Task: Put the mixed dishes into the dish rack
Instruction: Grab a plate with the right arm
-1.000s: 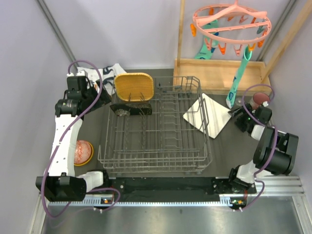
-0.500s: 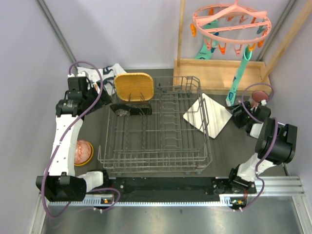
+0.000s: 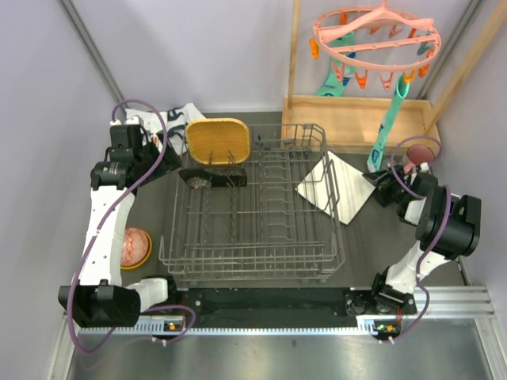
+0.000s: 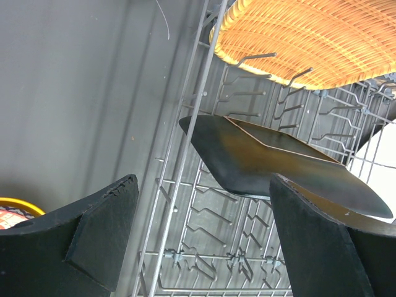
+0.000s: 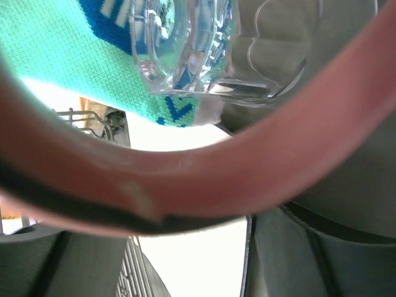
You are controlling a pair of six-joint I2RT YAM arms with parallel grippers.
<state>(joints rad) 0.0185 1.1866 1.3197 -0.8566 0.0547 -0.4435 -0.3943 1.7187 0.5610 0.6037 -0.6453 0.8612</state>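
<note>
At the rack's [image 3: 252, 276] left edge the left gripper [image 4: 204, 192] hangs spread wide over the black plate [image 4: 272, 170]; the yellow plate [image 3: 218, 141] stands just behind it; far right, the pink cup's [image 5: 204, 179] handle crosses the right gripper [image 3: 402, 184]; I cannot tell whether it grips.

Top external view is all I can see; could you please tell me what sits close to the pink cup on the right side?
Observer: In the right wrist view, a small clear glass sits just beyond the pink cup's handle, with a teal sock behind it.
Operator: Thank you. Is the left gripper holding anything?
Observer: No. The left gripper is open and empty, facing the black plate that leans among the prongs of the dish rack.
</note>
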